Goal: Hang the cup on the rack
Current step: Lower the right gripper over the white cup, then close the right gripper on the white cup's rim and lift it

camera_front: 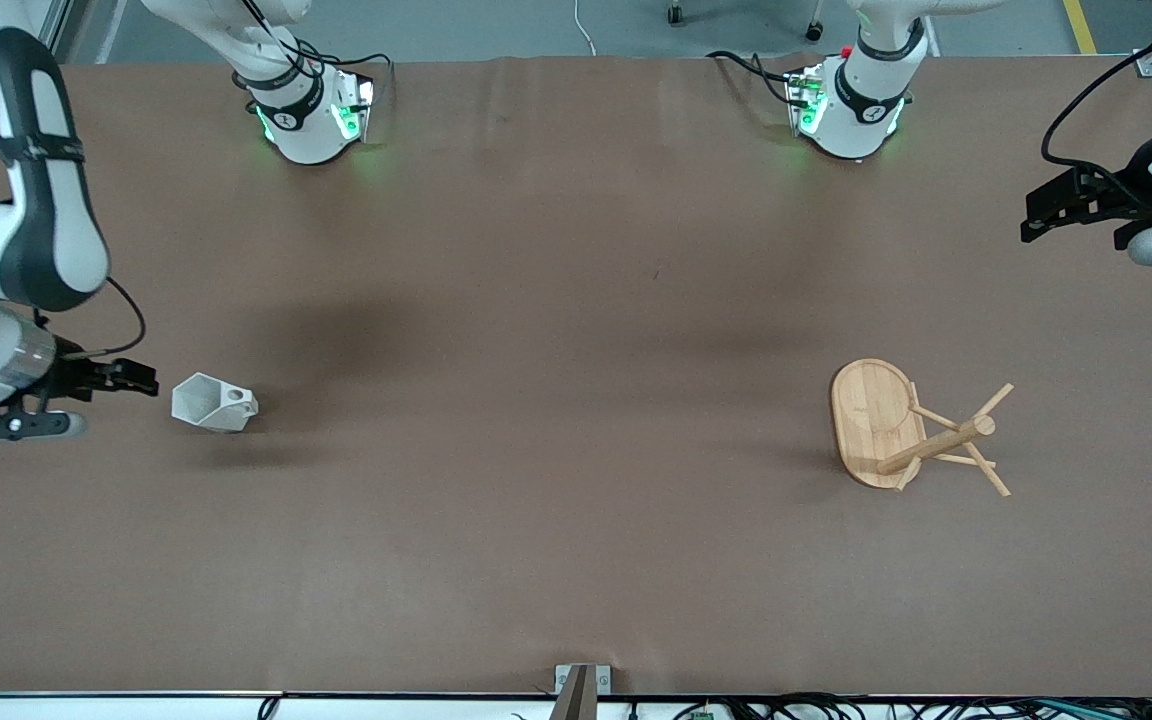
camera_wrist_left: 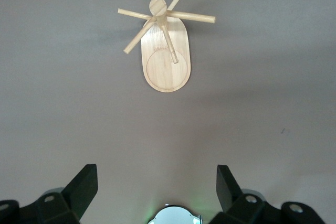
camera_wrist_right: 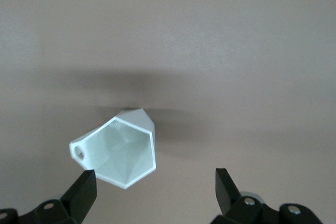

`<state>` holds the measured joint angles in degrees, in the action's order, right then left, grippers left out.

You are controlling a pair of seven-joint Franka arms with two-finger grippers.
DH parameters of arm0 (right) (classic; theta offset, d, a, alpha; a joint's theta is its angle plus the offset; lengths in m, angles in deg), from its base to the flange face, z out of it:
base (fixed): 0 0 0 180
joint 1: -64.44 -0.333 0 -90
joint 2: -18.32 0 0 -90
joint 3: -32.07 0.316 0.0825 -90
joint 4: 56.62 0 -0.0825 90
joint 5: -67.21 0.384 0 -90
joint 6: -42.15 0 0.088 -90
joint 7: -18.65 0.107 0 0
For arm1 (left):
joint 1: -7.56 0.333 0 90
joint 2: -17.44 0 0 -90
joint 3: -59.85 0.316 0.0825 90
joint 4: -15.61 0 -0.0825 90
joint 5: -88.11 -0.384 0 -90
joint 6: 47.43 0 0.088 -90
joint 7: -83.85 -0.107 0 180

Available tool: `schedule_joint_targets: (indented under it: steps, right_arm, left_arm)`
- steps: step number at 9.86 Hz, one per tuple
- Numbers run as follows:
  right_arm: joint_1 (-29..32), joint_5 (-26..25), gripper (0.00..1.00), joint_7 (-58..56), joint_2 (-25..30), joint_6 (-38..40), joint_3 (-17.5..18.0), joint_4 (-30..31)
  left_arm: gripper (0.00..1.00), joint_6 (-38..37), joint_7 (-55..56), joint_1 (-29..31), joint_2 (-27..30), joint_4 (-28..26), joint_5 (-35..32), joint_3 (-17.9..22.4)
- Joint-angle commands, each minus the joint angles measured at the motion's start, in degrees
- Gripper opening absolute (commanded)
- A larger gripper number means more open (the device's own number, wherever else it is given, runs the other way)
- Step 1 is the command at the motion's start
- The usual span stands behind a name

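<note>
White cup (camera_front: 213, 404), pale bamboo rack (camera_front: 876, 420)

Bare desk (camera_front: 556, 420) lies between cup (camera_front: 213, 403) and rack (camera_front: 911, 430), well apart. Right claw (camera_front: 126, 380), fingers spread, just beside cup; nothing between them. Left claw (camera_front: 1041, 215), fingers spread, over desk edge; nothing obstructs.

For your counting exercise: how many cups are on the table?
1. The cup stands upright toward the right arm's end of the table, apart from the rack, which stands toward the left arm's end. None seems hidden.
</note>
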<state>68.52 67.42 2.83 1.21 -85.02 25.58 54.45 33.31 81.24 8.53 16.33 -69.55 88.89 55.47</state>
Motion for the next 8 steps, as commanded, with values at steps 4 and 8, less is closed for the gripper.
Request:
schedule_joint_targets:
  steps: [4,8]
  right_arm:
    - [0.0,0.9,0.95,-1.8,-3.8,-15.3,0.6,7.2]
    - [0.3,1.0,0.71,-1.8,-5.7,-16.9,1.3,7.2]
  left_arm:
    - [1.00,-0.7,-0.5,-0.4,-2.6,0.2,0.1,-0.2]
    - [1.00,-0.6,-1.5,0.3,-5.2,2.7,0.3,-0.1]
